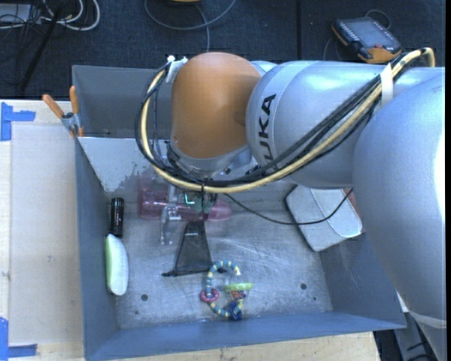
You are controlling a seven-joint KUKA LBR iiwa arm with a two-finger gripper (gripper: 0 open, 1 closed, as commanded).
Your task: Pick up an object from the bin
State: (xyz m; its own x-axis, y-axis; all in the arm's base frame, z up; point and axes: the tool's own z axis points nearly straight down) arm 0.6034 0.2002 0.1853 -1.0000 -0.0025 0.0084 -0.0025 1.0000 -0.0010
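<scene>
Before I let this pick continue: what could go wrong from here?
1. The gripper hangs by the pink object mid-bin, with the black wedge close beside it; it might catch or shove the wedge too.
2. The pink object looks rounded and could roll or slip away.
3. The orange wrist cover hides much of that spot, so a grasp is hard to confirm.

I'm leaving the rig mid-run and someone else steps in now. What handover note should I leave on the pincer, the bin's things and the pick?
Pincer: low in mid-bin, over the pink oblong thing. Open or shut cannot be told. Nothing seen held.
Nearby: dark wedge, bead ring. By the left wall: black cylinder, white-green oblong.
Done: arm is down in the bin.
Left: grasp one thing and lift it out.
</scene>
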